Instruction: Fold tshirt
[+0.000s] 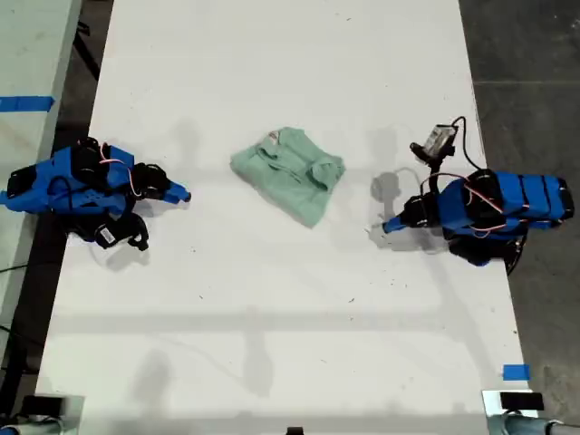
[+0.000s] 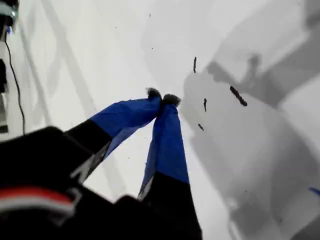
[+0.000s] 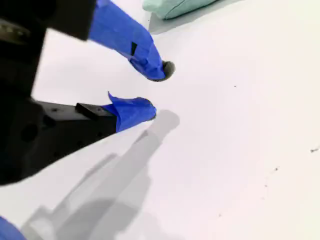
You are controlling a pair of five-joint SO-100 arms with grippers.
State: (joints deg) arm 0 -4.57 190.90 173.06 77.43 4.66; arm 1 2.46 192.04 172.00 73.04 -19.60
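Note:
The tshirt (image 1: 290, 172), pale mint green, lies bunched and partly folded on the white table (image 1: 272, 344), a little above the middle of the exterior view. My first gripper (image 2: 161, 96) is shut with nothing in it, its taped blue fingertips touching. It rests low over the table at the exterior view's right (image 1: 388, 226), a short way from the shirt. My second gripper (image 3: 154, 90) is open and empty at the exterior view's left (image 1: 181, 194). An edge of the tshirt (image 3: 175, 6) shows beyond its fingers.
Blue tape (image 1: 515, 372) marks the table's near corner at the exterior view's right. A second table with blue tape (image 1: 23, 102) stands along the exterior view's left. Small dark specks (image 2: 238, 96) dot the table ahead of my first gripper.

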